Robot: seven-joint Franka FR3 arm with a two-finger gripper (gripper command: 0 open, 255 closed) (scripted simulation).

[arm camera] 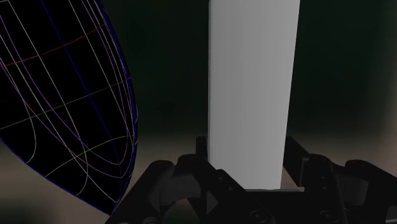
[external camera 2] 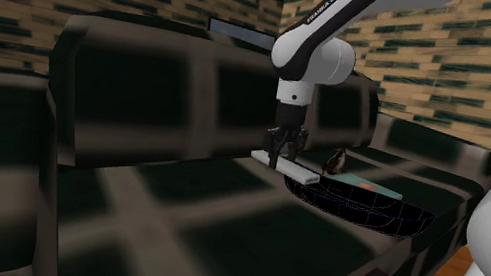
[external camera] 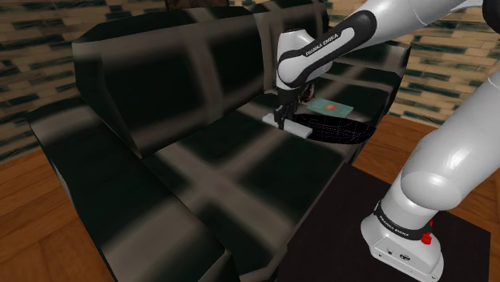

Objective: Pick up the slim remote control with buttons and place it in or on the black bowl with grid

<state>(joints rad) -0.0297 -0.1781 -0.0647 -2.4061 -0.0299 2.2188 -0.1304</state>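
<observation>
Shoulder view, left to right: dark checked sofa (external camera: 200, 152) takes up the left and middle. The gripper (external camera: 282, 118) is over the right part of the seat, and the bowl is just right of it.

Remote (external camera: 292, 125): plain pale grey slab, lying flat and low over the seat cushion. Cannot tell whether it clears the fabric. Wrist view has the remote (arm camera: 253, 83) centred between the fingers (arm camera: 294, 153), which press both long edges near one end. Jaws are narrow, clasping it.

Long axis: roughly level. In the second exterior view the remote (external camera 2: 287, 168) runs left to right, its right end reaching the bowl's rim. Its length sticks out crosswise to the line between the fingers.

Black bowl (external camera: 340, 128): grid lines, touching or just beside the remote's right end. A teal card (external camera: 331, 106) is at its far side.

Arm: rises from the stand (external camera: 401, 248) at near right and arches over. Wrist is vertical, with the gripper pointing straight down.
</observation>
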